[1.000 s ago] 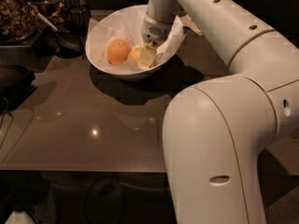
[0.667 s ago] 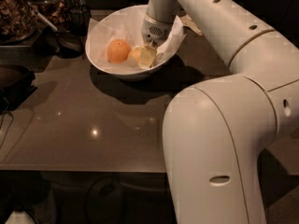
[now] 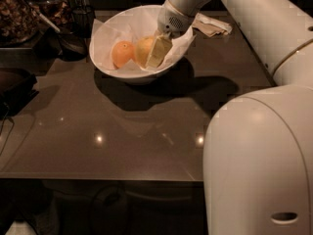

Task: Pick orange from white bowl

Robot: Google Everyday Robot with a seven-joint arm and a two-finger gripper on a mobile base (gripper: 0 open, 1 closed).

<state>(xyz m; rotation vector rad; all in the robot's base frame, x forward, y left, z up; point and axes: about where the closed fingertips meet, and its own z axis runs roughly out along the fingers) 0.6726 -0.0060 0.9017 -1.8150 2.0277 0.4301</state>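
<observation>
The white bowl (image 3: 105, 58), lined with crinkled white paper, stands at the back of the dark table. Two fruits lie in it. The pale yellowish orange (image 3: 140, 49) is on the right. A deeper, redder-orange fruit (image 3: 122, 53) touches its left side. My gripper (image 3: 150, 56) reaches down into the bowl from the upper right and is shut on the orange. One pale finger (image 3: 158, 52) lies against the orange's right side; the other finger is hidden behind the fruit. The orange sits a little above the bowl's floor.
My white arm and base (image 3: 259, 146) fill the right side. A crumpled napkin (image 3: 211, 25) lies to the right of the bowl. A dark ladle and pan (image 3: 68, 40) and jars (image 3: 19, 13) stand at the back left. The brown tabletop (image 3: 122, 131) stretches toward the front edge.
My gripper has risen slightly and shifted right, and the orange has come up with it. The deeper orange fruit and the bowl have not moved.
</observation>
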